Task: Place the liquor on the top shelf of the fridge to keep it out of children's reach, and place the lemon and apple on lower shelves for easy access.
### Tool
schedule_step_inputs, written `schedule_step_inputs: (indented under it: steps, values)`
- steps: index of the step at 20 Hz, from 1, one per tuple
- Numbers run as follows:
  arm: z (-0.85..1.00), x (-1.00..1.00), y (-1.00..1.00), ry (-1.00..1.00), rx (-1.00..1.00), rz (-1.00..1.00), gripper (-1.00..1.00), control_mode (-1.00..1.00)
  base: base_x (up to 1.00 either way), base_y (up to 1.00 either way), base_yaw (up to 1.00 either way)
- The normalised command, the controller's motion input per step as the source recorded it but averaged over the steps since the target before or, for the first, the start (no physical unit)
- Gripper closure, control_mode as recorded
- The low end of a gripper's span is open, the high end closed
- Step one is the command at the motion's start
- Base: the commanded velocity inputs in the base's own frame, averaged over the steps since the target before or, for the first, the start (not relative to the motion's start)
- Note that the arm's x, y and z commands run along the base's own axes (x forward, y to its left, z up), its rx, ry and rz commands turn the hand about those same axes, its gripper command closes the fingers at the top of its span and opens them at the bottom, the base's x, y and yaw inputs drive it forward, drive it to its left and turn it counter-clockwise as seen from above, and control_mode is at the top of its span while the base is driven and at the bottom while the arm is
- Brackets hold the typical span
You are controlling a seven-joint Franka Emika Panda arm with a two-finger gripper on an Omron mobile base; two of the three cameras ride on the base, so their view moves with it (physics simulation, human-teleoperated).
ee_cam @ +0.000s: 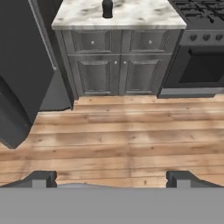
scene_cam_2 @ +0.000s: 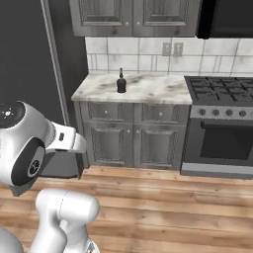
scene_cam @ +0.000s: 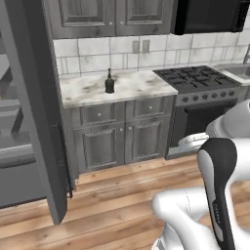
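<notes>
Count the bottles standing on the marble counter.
1. The liquor stands alone on the counter, toward its front, left of the stove. Nothing on the counter could hide another bottle, though the hand view cuts off the counter's back edge.

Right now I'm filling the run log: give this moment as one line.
stage: approach | claw: open, empty, over floor | liquor: upright on counter | fridge: door open

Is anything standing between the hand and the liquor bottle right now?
Nothing visible does. The liquor stands alone on the marble counter, and the open hand faces it across bare wood floor. The fridge sits off to the side.
</notes>
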Motion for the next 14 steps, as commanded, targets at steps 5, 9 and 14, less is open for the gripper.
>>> schedule_step_inputs:
  steps: [5, 9, 14]
  values:
    - [0.00, 0.00, 0.00, 0.00, 0.00, 0.00, -1.00, 1.00, 0.67, -0.36, 0.00]
    - [0.00, 0.00, 0.00, 0.00, 0.00, 0.00, -1.00, 1.00, 0.74, -0.20, 0.01]
    - [0.00, 0.00, 0.00, 0.00, 0.00, 0.00, -1.00, 1.00, 0.79, -0.05, 0.04]
